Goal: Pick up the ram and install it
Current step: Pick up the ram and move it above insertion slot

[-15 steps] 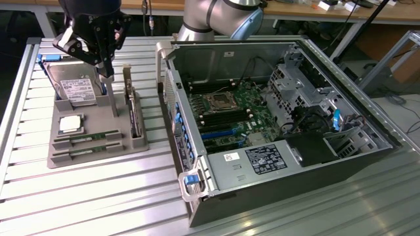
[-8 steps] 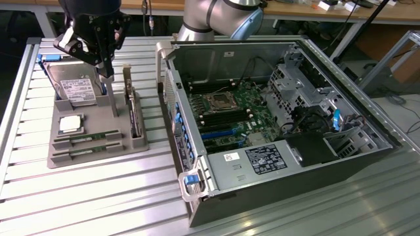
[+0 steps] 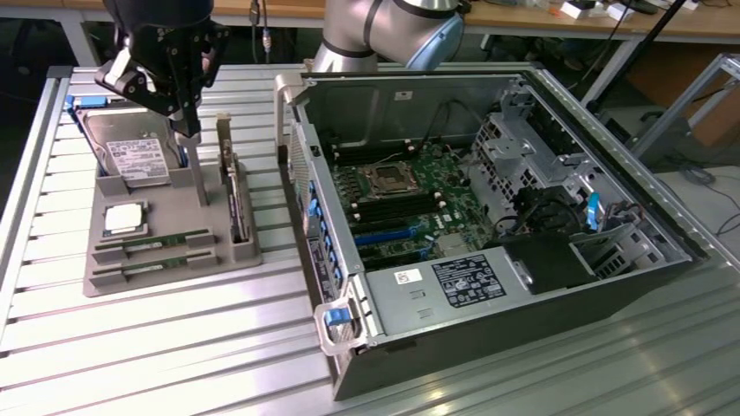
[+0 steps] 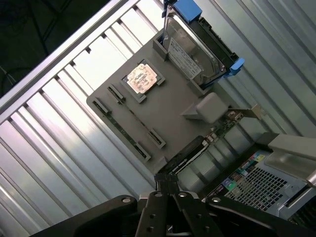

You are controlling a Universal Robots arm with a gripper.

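In tray, thin, seemingly green ram

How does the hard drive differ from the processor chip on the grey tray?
The hard drive is much bigger than the processor chip. The hard drive is oblong, while the processor chip is square. The hard drive stands propped at a tilt, with blue frame pieces at its edges, while the processor chip lies flat in a shallow pocket. Both are silver and sit on the same grey tray.
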